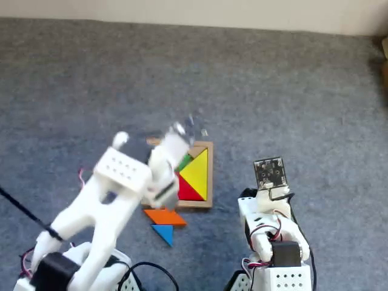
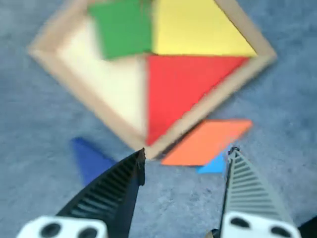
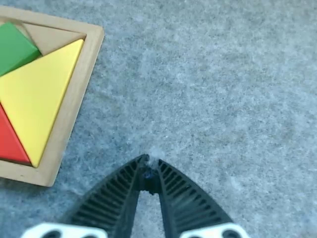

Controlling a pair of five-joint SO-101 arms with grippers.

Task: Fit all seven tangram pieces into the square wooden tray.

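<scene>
While the left arm [image 1: 124, 179] leans across the grey carpet [image 1: 285, 85] in the high view, its front end covers one side of the square wooden tray [image 1: 210, 176]. A yellow triangle [image 1: 197, 173], a red triangle [image 1: 189, 191] and a green piece [image 1: 183, 162] lie inside the tray. An orange parallelogram [image 1: 165, 216] and a blue triangle [image 1: 162, 233] lie on the carpet, just beside the tray's near edge. The right arm [image 1: 273, 233] stands apart from the tray.

From the left wrist view, the left gripper [image 2: 185, 161] has its fingers spread apart. It holds nothing, and it hangs over the carpet near one corner of the tray. The orange parallelogram lies just beyond the fingertips, touching the tray's rim.

From the right wrist view, the right gripper [image 3: 148, 171] has its fingertips pressed together above the carpet. The tray lies apart from it.
</scene>
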